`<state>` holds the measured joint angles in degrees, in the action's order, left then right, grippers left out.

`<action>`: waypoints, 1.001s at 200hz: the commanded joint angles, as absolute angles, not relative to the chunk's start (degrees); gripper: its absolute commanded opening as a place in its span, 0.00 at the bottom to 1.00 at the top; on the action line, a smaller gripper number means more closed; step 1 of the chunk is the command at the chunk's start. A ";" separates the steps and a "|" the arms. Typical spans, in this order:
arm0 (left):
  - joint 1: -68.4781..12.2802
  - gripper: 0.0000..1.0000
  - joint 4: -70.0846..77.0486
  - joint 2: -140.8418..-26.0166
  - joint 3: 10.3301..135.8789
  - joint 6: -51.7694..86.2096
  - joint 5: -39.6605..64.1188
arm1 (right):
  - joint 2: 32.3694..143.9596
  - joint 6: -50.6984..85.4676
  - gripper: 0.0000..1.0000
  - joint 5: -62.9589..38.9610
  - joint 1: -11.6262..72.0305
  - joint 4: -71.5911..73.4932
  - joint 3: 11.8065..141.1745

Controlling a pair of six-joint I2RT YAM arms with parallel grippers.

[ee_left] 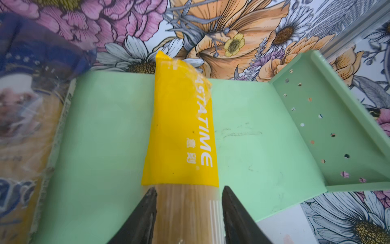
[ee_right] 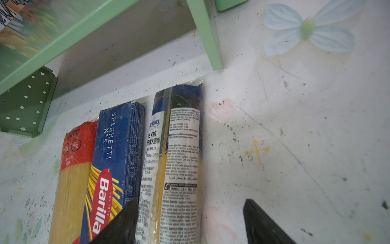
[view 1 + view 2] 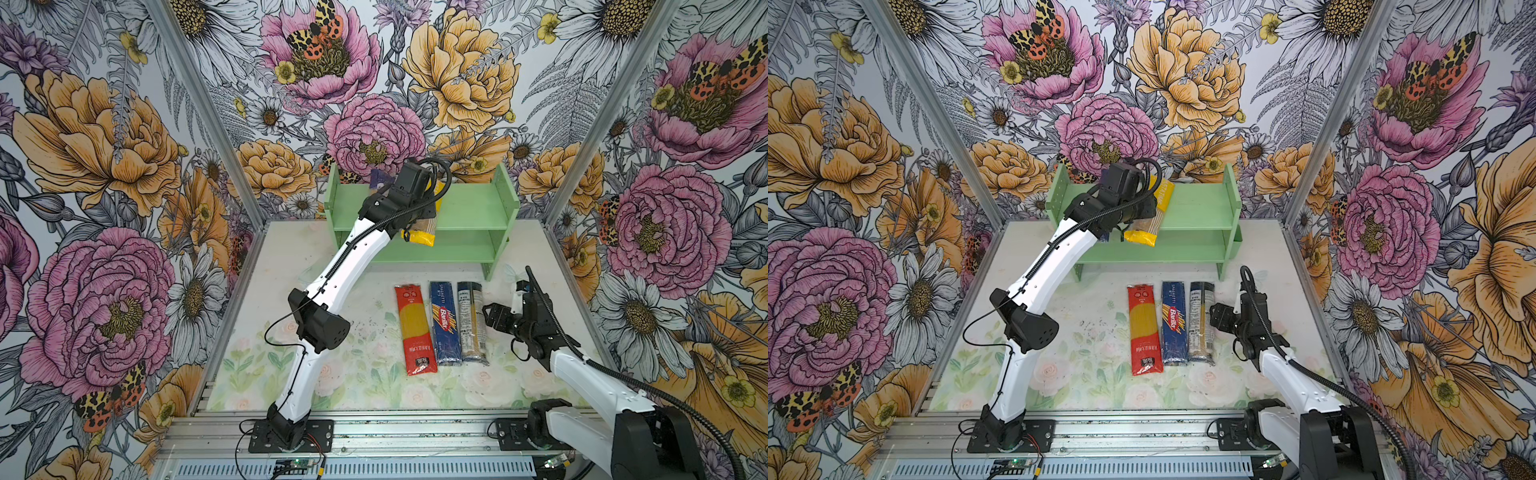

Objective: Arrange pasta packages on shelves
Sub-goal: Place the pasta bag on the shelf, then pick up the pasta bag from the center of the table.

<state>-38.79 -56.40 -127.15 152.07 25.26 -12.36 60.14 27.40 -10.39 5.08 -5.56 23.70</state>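
Rack (image 3: pixel 469 203) stood at the back of the table (image 3: pixel 365 399), in both top views. Yellow packet (image 1: pixel 181 131) lay front-to-back across the top shelf. Its far end poked past the back edge and its near yellow end (image 3: pixel 419 237) overhung the front edge above the lower shelf.

Left gripper (image 1: pixel 188 190) was at the packet's clear middle part. 1 finger (image 1: pixel 149 211) sat on each side, right against the wrap. Can't tell if they pinched it or had let go.

Blue-ended packet (image 1: pixel 31 63) was also on the top shelf, beside the yellow one and apart from it, on the robot's left. It was mostly hidden under the left arm in the top views, with only its far end showing (image 3: pixel 380 176).

3 packets were on the table in front of the rack, side by side, parallel and touching or nearly so:
- red (image 3: pixel 413 328)
- dark blue Barilla (image 3: pixel 444 324) in the middle
- clear one with white label (image 3: pixel 471 322) nearest the right arm

Right gripper (image 3: pixel 492 316) sat low, just beside the white-label packet. Its jaws were spread wide and held nothing. In the right wrist view, the white-label packet (image 2: pixel 179 158) ran under the gap between the 2 fingers.
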 commanded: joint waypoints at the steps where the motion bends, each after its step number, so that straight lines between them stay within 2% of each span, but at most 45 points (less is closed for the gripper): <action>1: -39.29 0.52 -52.80 -125.58 154.02 23.49 -14.73 | 60.46 26.92 0.80 -11.12 5.53 -5.27 24.35; 66: -43.28 0.56 -51.97 -120.43 151.45 17.98 -16.86 | 60.49 26.95 0.81 -10.90 5.54 -5.19 24.34; 105: -50.91 0.60 -51.40 -110.10 132.87 15.61 -22.04 | 60.10 26.88 0.81 -10.38 5.52 -5.19 24.26; 143: -55.69 0.65 -47.72 -96.87 108.98 21.85 -24.73 | 59.60 27.49 0.82 -10.72 5.54 -5.21 24.00; 180: -54.31 0.82 -40.23 -83.95 82.79 31.88 -22.29 | 59.00 28.58 0.81 -11.58 5.54 -5.27 24.17; 184: -54.01 0.96 -39.37 -82.79 80.56 32.92 -21.66 | 59.00 28.71 0.81 -11.75 5.52 -5.27 24.26; 186: -53.87 0.98 -38.78 -82.13 79.40 33.39 -21.46 | 59.02 28.73 0.81 -11.81 5.53 -5.27 24.30; 200: -53.36 0.99 -36.66 -78.55 73.32 35.86 -20.98 | 59.15 29.17 0.81 -12.43 5.60 -5.28 24.34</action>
